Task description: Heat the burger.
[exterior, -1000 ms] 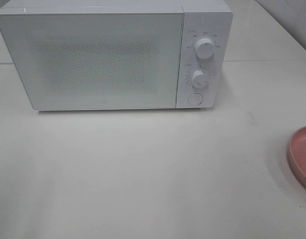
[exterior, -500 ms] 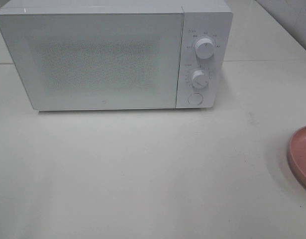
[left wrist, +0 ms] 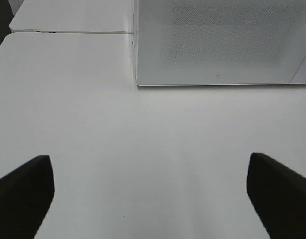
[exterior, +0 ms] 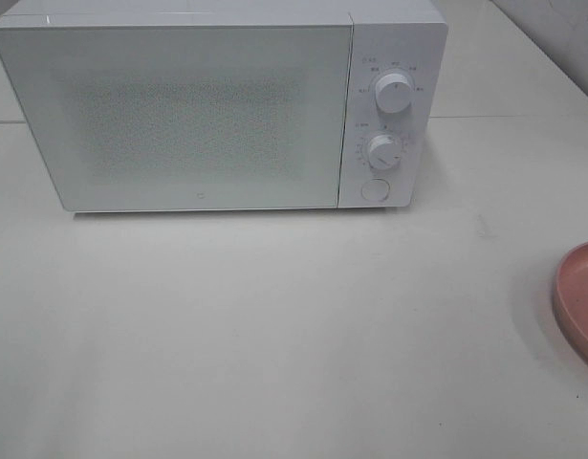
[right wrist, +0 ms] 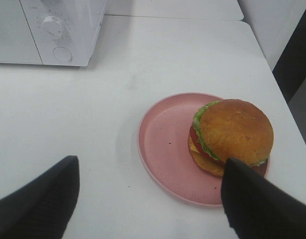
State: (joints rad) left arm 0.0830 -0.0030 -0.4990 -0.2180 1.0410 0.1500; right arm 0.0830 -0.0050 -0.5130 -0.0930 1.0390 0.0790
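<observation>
Both my grippers (left wrist: 148,191) (right wrist: 148,199) gape empty; microwave (exterior: 207,105) shut. Open door first, then grab burger (right wrist: 232,137) by its sides.

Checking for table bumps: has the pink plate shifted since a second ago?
No. The plate sits at the same spot at the view's right edge, unchanged relative to the microwave.

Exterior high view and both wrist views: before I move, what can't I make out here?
- Round golden-brown bun burger: unseen in the exterior high view, beyond its right edge; only part of the round pink plate shows.
- White microwave interior: hidden by its frosted door in every view.
- Dial markings: too small to read.
- Both arms: outside the exterior high view; only dark fingers show at the wrist views' edges.
</observation>
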